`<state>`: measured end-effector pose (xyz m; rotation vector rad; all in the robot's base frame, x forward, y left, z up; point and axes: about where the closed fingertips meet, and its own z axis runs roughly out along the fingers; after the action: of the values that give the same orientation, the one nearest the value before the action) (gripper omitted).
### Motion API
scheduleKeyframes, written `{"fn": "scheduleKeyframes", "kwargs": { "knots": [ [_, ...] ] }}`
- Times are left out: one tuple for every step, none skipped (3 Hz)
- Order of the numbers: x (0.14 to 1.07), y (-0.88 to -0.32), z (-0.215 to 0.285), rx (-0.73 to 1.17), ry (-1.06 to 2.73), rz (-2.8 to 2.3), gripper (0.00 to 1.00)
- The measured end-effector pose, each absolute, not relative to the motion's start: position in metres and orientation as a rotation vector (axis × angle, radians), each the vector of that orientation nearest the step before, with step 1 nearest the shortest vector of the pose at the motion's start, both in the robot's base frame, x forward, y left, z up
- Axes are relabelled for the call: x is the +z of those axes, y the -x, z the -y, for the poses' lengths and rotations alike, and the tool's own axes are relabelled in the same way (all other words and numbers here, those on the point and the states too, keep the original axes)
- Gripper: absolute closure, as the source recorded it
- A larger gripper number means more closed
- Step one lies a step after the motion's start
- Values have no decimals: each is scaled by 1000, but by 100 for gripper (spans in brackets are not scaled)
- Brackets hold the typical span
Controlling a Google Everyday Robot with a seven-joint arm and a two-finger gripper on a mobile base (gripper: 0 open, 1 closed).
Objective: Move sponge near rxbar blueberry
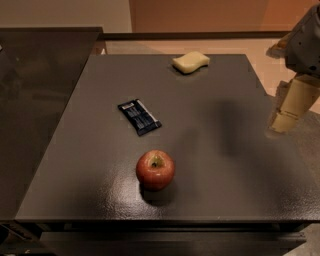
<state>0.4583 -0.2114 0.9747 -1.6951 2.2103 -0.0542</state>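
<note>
My one camera looks down on the table (225, 150) from above its near edge. It is tilted steeply and faces the far wall (200, 15). It sits close enough that the top nearly fills the frame, and the near right corner runs just out of view. The mount may be high on my own body, though I cannot tell. My gripper (284, 120) hangs at the frame's right edge, beyond the table's right side.

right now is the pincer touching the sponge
Apart. The camera view shows the pincer beyond the right edge of the table, with tabletop showing between it and the sponge.
</note>
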Motion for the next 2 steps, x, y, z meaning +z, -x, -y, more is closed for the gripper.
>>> {"fn": "scheduleKeyframes", "kwargs": {
  "knots": [
    [966,-499,203,10,1638,-2181,0],
    [951,-539,197,79,1551,-2160,0]
  ]
}}
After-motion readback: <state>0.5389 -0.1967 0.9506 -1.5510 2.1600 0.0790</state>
